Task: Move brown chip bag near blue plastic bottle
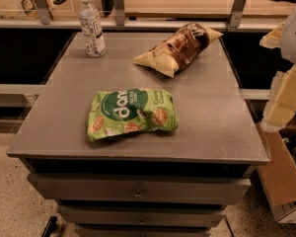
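Note:
The brown chip bag (178, 47) lies on the grey metal table (217, 122) at the back right, dark brown in the middle with pale yellow ends. The blue plastic bottle (91, 26) stands upright at the table's back left corner, with a white cap and a pale label. The two are well apart. My gripper (282, 100) shows as pale blocks at the right edge of the camera view, beyond the table's right side and away from both things. It holds nothing that I can see.
A bright green chip bag (132, 113) lies in the middle front of the table. Drawers (138, 191) sit below the top. A rail with metal posts (119, 4) runs behind the table. A cardboard box (283, 181) stands on the floor at right.

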